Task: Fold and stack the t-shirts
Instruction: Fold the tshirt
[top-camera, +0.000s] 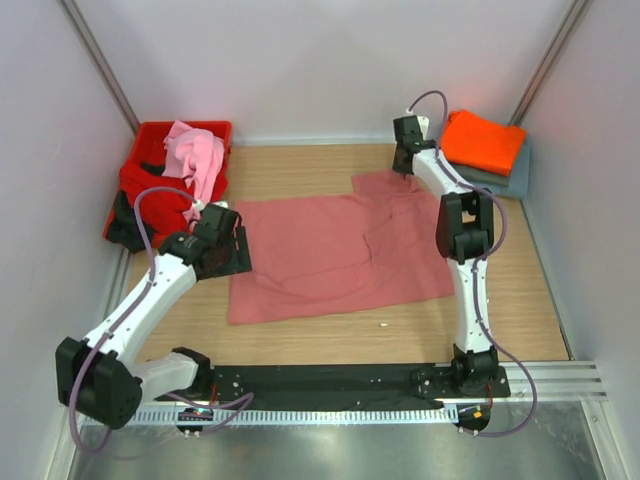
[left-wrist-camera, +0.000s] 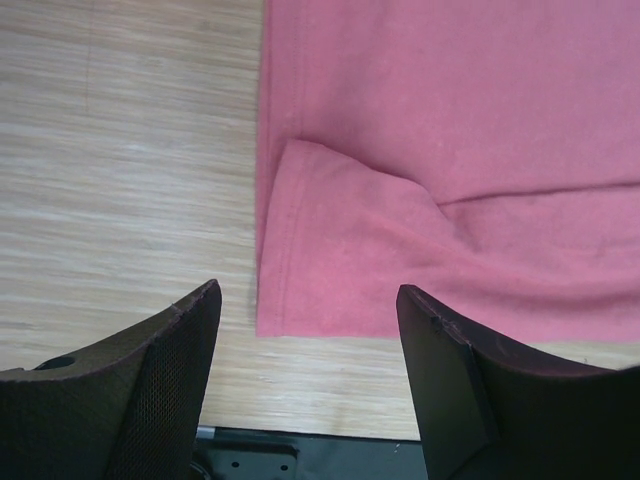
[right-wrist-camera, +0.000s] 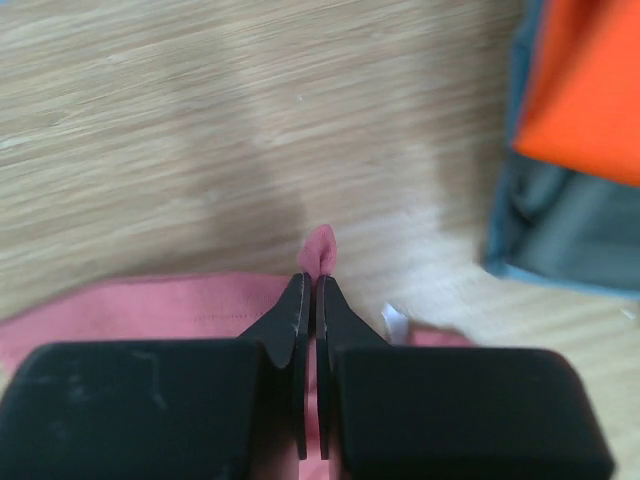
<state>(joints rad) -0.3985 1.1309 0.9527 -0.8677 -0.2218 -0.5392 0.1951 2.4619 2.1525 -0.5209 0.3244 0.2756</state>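
A dusty salmon-pink t-shirt (top-camera: 330, 255) lies spread on the wooden table. My right gripper (top-camera: 404, 170) is shut on its far right edge; in the right wrist view a tuft of pink cloth (right-wrist-camera: 320, 250) sticks out past the closed gripper (right-wrist-camera: 311, 285). My left gripper (top-camera: 222, 215) is open and empty over the shirt's left side; in the left wrist view (left-wrist-camera: 305, 300) a folded-over hem corner (left-wrist-camera: 340, 260) lies just ahead of the gripper. A folded orange shirt (top-camera: 482, 140) lies on a grey-blue one (top-camera: 505, 178) at the far right. Light pink (top-camera: 195, 155) and red (top-camera: 150, 190) shirts sit in the crate.
A red plastic crate (top-camera: 165, 135) stands at the far left corner against the wall. The white enclosure walls close in on both sides. A black base plate (top-camera: 320, 385) and a metal rail run along the near edge. The orange and grey-blue stack also shows in the right wrist view (right-wrist-camera: 580, 100).
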